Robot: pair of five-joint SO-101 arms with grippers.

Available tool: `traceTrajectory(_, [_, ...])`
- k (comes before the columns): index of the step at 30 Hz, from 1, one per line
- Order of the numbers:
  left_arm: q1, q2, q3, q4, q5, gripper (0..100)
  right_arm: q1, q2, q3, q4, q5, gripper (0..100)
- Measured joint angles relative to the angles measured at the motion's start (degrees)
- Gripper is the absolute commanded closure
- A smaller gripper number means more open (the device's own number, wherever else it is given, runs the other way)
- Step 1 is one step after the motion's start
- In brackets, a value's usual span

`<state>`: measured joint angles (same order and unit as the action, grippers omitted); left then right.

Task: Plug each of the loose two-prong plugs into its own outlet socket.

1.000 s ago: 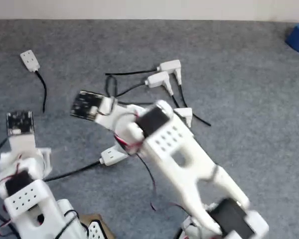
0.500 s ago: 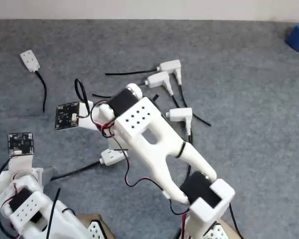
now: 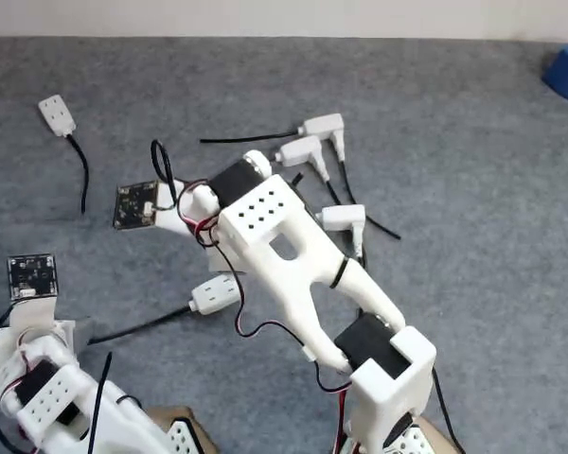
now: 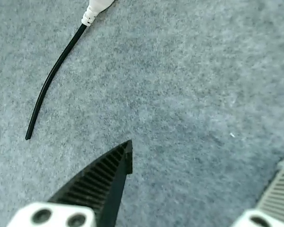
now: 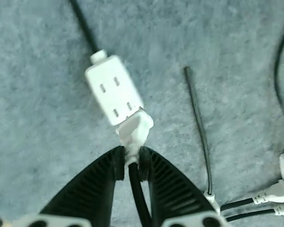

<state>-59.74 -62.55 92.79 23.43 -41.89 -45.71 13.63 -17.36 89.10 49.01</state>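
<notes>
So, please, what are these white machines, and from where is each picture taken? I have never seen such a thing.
They are two white robot arms at a table with a grey carpet-like top. The wide picture comes from a fixed camera looking down on both. The other two come from cameras on the wrists, so each shows its own arm's black jaws. The right arm is across the middle; its jaws are shut on a white two-prong plug with a black cord, whose front touches a white outlet block. Whether it is fully in, I cannot tell. The left arm is at the near left, jaws open, holding nothing. More white plugs and a small white socket on a black cord lie loose.
</notes>
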Motion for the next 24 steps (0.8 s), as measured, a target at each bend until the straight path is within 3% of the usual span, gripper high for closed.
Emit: traceTrajectory(24, [-1.4,0.0,0.0,-0.1,-0.1,59,0.2,8.1,-4.7,-1.2,-6.2,99.1])
